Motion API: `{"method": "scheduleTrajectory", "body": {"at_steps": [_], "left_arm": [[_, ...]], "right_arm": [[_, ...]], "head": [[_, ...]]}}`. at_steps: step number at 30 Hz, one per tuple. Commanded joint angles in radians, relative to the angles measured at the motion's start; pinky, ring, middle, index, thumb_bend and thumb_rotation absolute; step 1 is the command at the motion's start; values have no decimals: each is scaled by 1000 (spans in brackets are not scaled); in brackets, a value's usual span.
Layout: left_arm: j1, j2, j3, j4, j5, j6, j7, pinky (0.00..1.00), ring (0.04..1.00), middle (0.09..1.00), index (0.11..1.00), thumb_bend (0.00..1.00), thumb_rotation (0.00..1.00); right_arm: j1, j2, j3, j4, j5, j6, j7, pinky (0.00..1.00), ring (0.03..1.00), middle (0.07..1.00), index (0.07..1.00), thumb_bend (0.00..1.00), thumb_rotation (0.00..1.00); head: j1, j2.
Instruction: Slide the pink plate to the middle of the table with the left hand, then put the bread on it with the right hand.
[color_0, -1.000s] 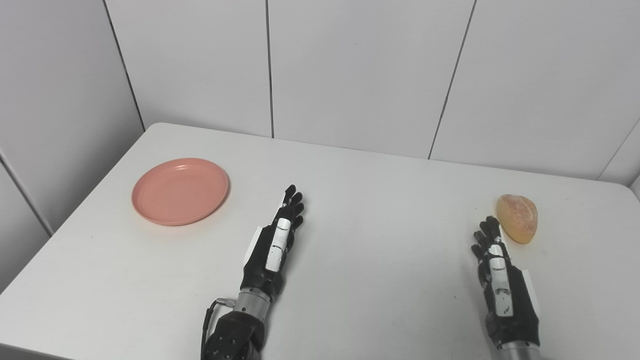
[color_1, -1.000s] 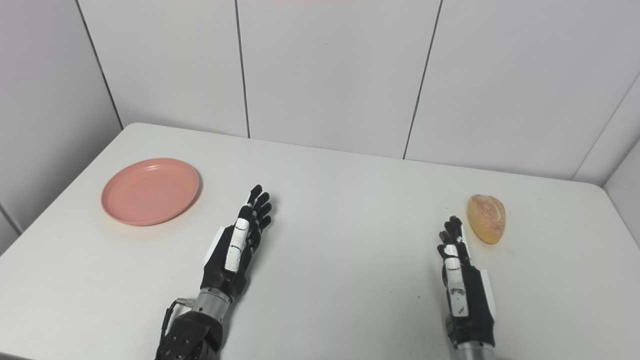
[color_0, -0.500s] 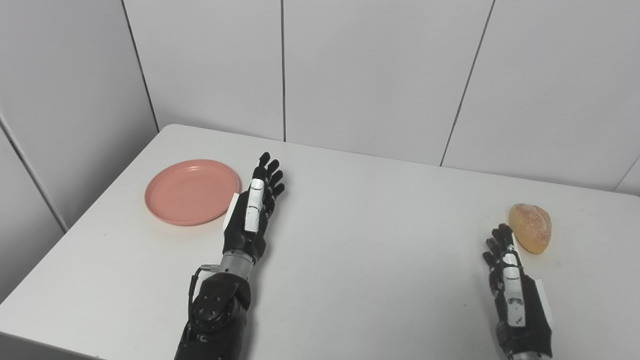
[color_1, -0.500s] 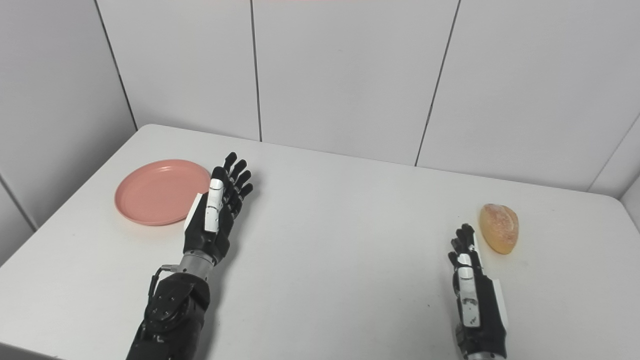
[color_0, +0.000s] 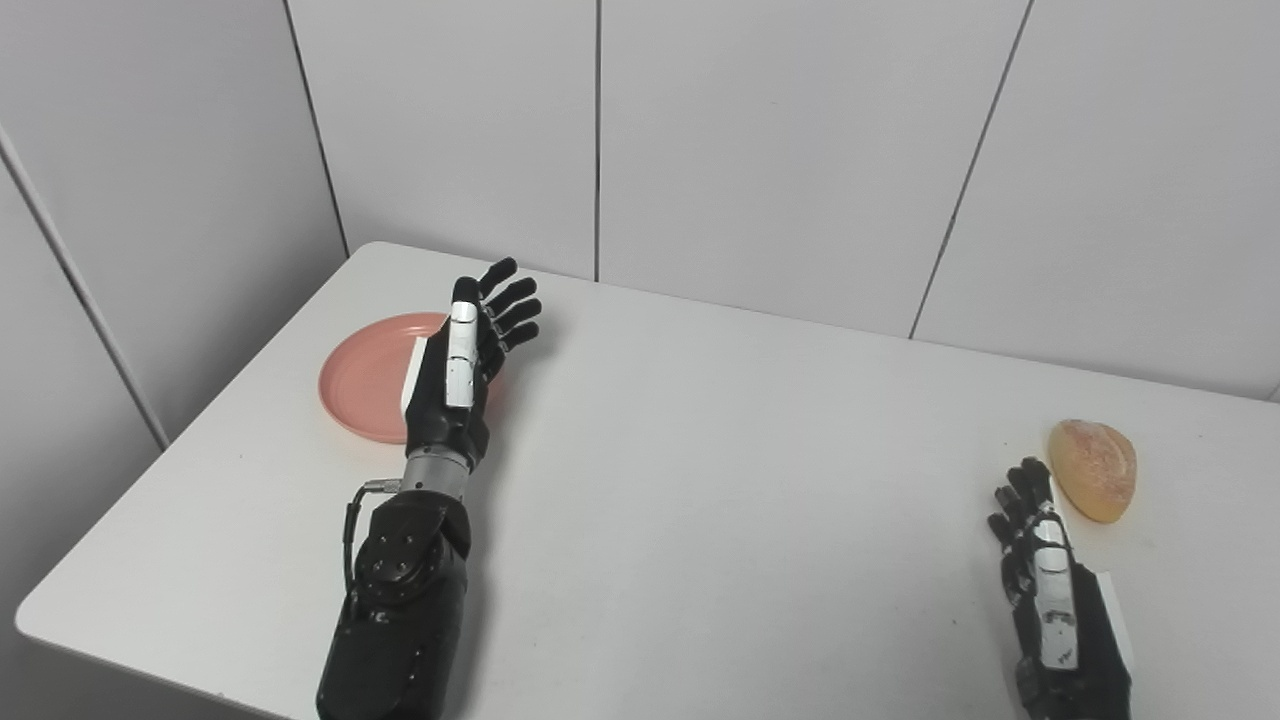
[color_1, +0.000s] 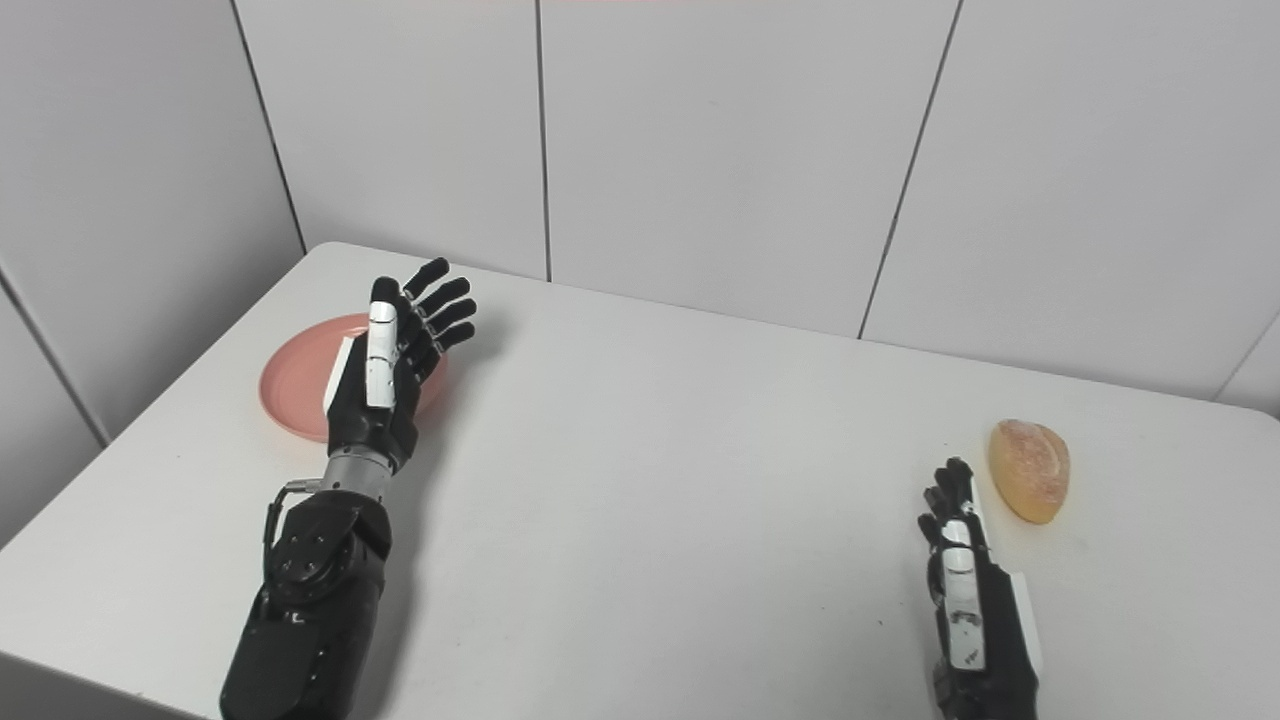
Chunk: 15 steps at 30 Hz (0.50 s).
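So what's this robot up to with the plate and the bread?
Its left hand, fingers spread, is raised over the pink plate at the table's left side, holding nothing. The right hand lies open on the table just short of the bread. The plate hasn't yet reached the middle.

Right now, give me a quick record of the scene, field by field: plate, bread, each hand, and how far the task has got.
plate: pink plate, far left part of the white table, partly hidden by the left hand
bread: bread near the table's right edge, lying on the table, not on the plate
left hand: left hand open, fingers spread, raised in front of the plate's right side; contact cannot be told
right hand: right hand open, near the bread, not holding it
progress: plate not yet in the middle; bread not yet picked up
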Motion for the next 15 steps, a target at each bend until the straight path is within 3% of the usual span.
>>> {"method": "scheduleTrajectory", "body": {"at_steps": [1, 7, 15], "left_arm": [[-58, 28, 14, -18, 21, -46, 24, 760, 775, 779, 786, 780, 1000], [-89, 52, 61, 10, 22, -64, 74, 645, 684, 693, 692, 785, 1000], [-118, 133, 114, 74, 19, -67, 92, 658, 696, 704, 697, 799, 1000]], "right_arm": [[40, -16, -13, 30, 12, -44, 14, 1000, 1000, 1000, 1000, 627, 995], [44, -16, -17, 33, 19, -47, 20, 1000, 1000, 1000, 1000, 626, 998], [69, -24, -15, 4, 16, -48, 24, 1000, 994, 1000, 1000, 585, 1000]], "head": [[11, -3], [18, -13], [23, -28]]}}
